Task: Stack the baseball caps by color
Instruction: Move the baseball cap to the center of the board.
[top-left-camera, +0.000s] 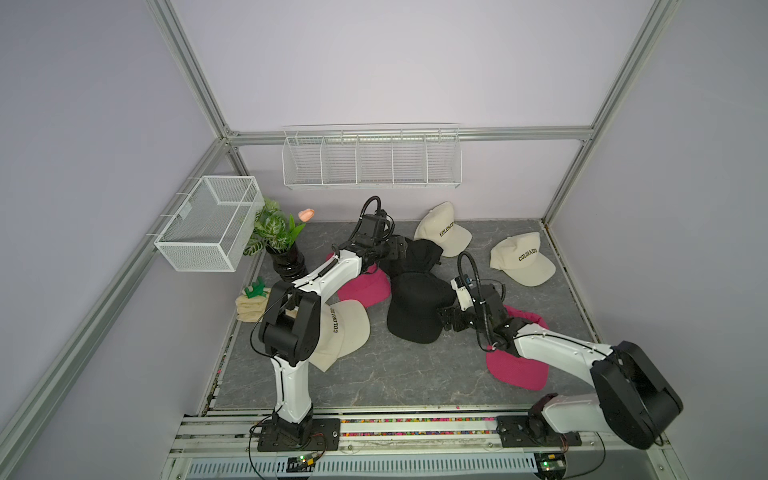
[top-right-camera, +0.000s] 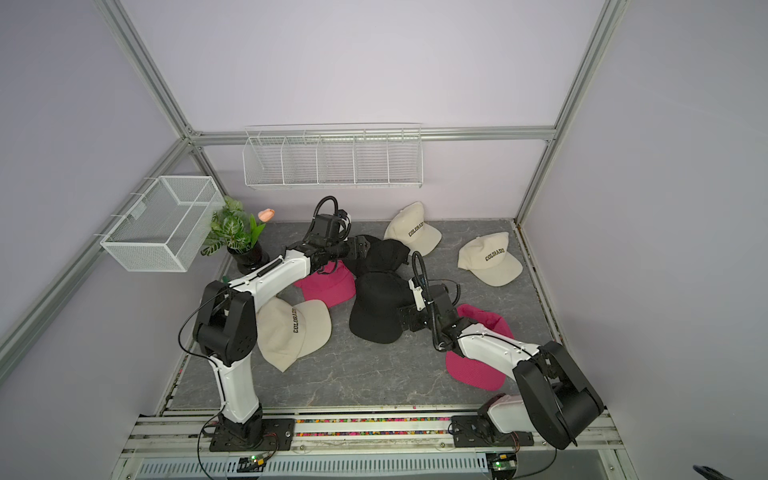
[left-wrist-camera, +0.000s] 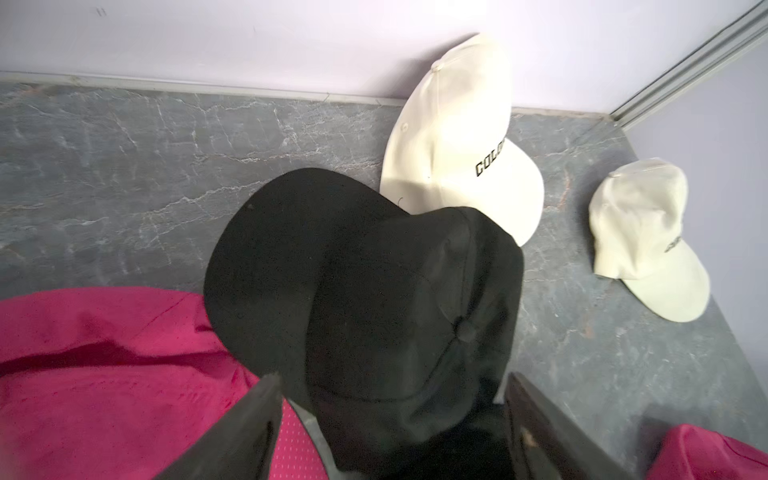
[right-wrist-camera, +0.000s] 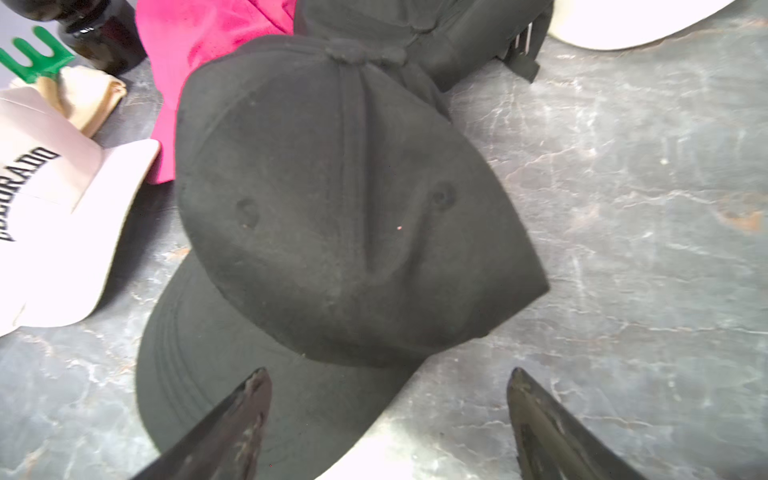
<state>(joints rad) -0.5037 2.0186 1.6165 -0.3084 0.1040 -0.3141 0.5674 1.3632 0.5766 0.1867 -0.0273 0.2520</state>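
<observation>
Three cream "COLORADO" caps show in both top views: one by the back wall (top-left-camera: 442, 230), one at the right (top-left-camera: 521, 259), one partly under my left arm (top-left-camera: 340, 332). A pink cap (top-left-camera: 363, 286) lies at centre-left, and my right arm covers part of another (top-left-camera: 517, 365). In the middle a black cap (top-left-camera: 415, 307) sits in front of another black cap (top-left-camera: 417, 253). My left gripper (left-wrist-camera: 390, 399) is open, its jaws wide on either side of the rear black cap (left-wrist-camera: 415, 299). My right gripper (right-wrist-camera: 388, 386) is open, low over the near black cap's (right-wrist-camera: 332, 199) brim.
A plant in a black vase (top-left-camera: 286, 257) and a folded cream towel with a green toy (top-left-camera: 251, 305) stand at the left edge. A white mesh basket (top-left-camera: 208, 222) hangs on the left wall. On the back wall hangs a wire shelf (top-left-camera: 370, 160).
</observation>
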